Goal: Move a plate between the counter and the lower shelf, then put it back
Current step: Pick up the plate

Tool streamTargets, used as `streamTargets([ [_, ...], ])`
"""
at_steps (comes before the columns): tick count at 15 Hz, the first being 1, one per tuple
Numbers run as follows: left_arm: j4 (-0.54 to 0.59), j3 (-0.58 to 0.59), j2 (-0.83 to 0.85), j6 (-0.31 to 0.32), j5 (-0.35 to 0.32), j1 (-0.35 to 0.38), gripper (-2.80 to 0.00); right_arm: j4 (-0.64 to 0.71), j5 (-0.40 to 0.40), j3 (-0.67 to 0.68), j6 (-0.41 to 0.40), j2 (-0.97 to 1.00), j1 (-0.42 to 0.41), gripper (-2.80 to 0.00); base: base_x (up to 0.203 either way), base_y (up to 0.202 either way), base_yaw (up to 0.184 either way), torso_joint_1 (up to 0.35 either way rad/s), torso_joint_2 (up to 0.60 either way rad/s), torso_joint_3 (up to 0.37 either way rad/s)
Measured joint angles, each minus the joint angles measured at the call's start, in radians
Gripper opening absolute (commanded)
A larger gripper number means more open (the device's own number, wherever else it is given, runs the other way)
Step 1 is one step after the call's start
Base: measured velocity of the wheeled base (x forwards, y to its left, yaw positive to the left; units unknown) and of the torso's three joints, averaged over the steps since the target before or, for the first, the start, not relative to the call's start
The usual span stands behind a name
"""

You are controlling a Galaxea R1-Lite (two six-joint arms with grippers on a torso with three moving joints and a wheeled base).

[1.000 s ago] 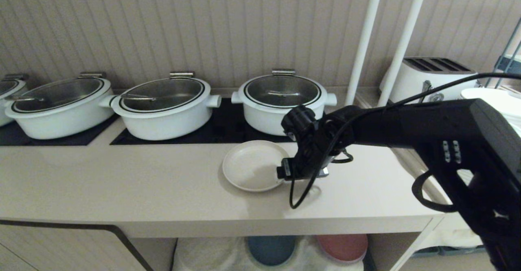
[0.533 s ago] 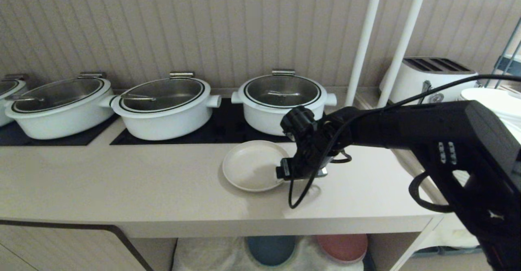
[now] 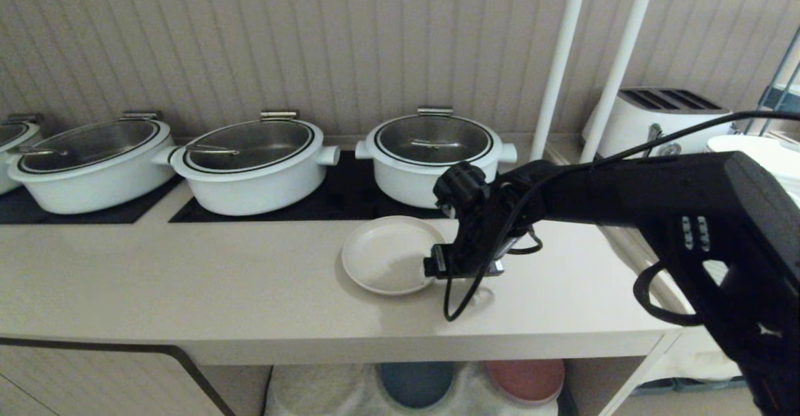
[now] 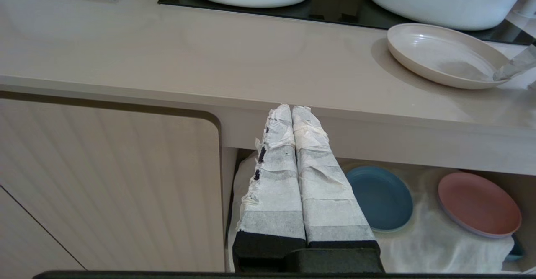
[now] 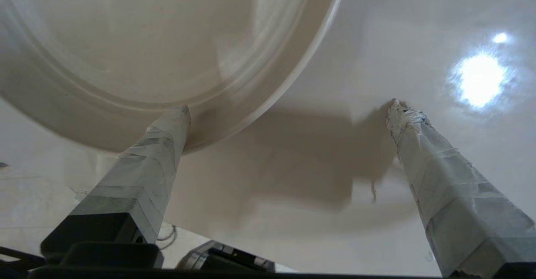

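Right end effector [image 5: 289, 107] spread wide, straddling plate [image 3: 389, 253] rim on surface [image 3: 187, 278]; one finger [image 5: 167, 128] over the dish. Risk: closing may skid or tip the low rim. Left end effector [image 4: 292, 115] clenched, idle.

The plate [image 3: 387, 253] is cream-beige and plain, on a beige counter [image 3: 187, 285] with black inset panels [image 3: 325, 200]. The pots [image 3: 253, 166] are white with dark rim lines. Below, a blue plate [image 4: 379, 197] and a pink plate [image 4: 479, 203] lie on white cloth [image 4: 423, 245]. The wall [image 3: 312, 41] has beige vertical ribs
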Motion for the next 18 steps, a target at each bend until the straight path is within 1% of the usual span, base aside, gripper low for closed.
streamTargets([
  [3, 0.000, 0.000, 0.000, 0.000, 0.000, 0.000, -2.80, 0.022, 0.023, 0.000, 0.012, -0.001, 0.000, 0.00, 0.000, 0.000, 0.000, 0.000, 0.00, 0.000],
  [11, 0.000, 0.000, 0.000, 0.000, 0.000, 0.000, -2.80, 0.037, 0.022, 0.000, 0.008, 0.008, 0.000, 0.00, 0.000, 0.000, 0.000, 0.000, 0.00, 0.000],
  [18, 0.000, 0.000, 0.000, 0.000, 0.000, 0.000, -2.80, 0.095, 0.020, 0.001, 0.004, 0.001, -0.002, 0.00, 0.000, 0.000, 0.000, 0.000, 0.00, 0.000],
])
